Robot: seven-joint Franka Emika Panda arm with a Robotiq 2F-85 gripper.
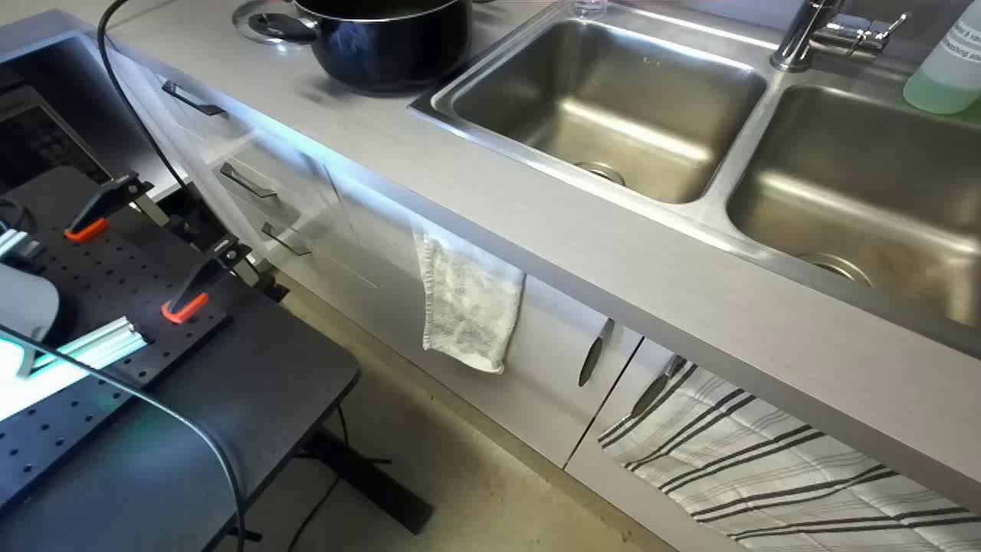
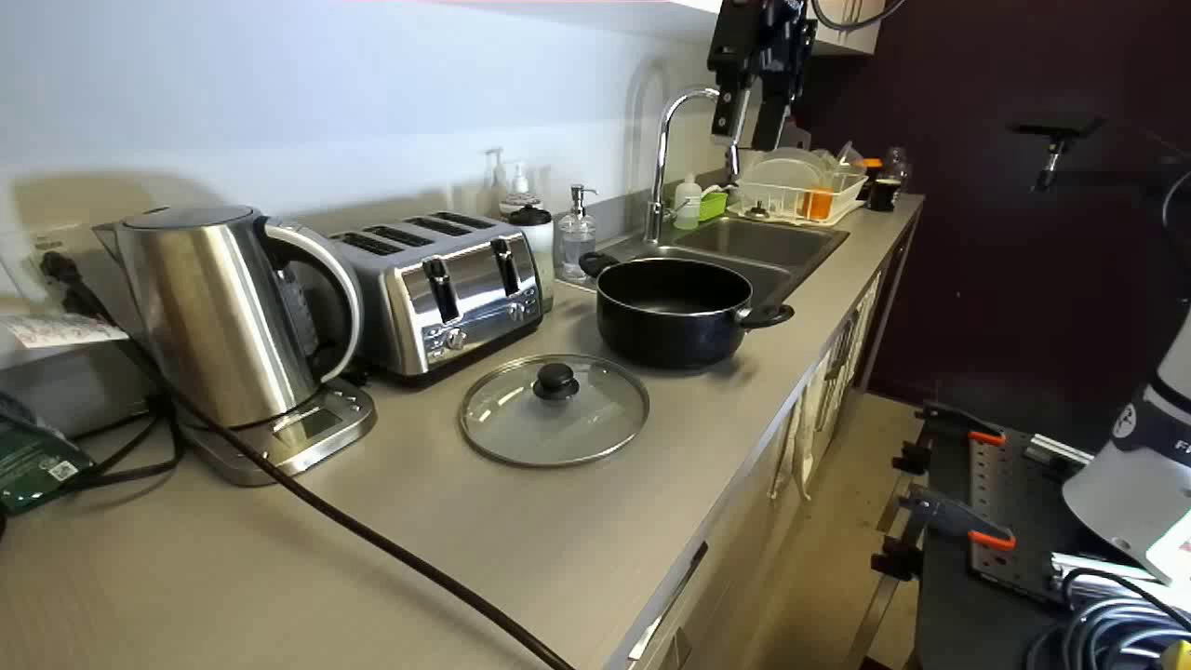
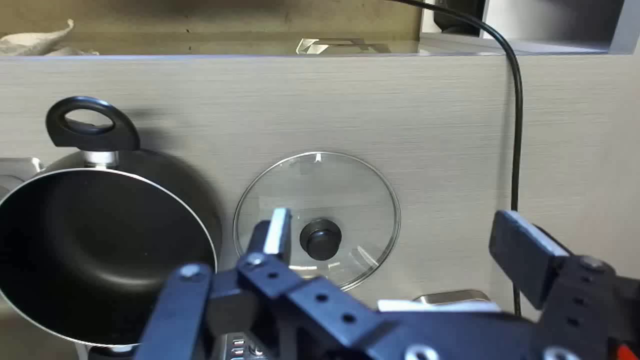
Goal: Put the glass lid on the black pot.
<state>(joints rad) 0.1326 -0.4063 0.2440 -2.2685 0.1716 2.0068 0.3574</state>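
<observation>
The glass lid lies flat on the counter, black knob up, beside the black pot. The pot is uncovered, with nothing visible inside. In the wrist view the pot is at the left and the lid in the middle. Another exterior view shows the pot and part of the lid at the top edge. My gripper hangs high above the counter, fingers down. In the wrist view the gripper is open and empty; the lid's knob appears between the fingers, nearer the left one.
A toaster and a kettle stand along the wall. A black cable crosses the counter; it also shows in the wrist view. The sink and its faucet lie beyond the pot.
</observation>
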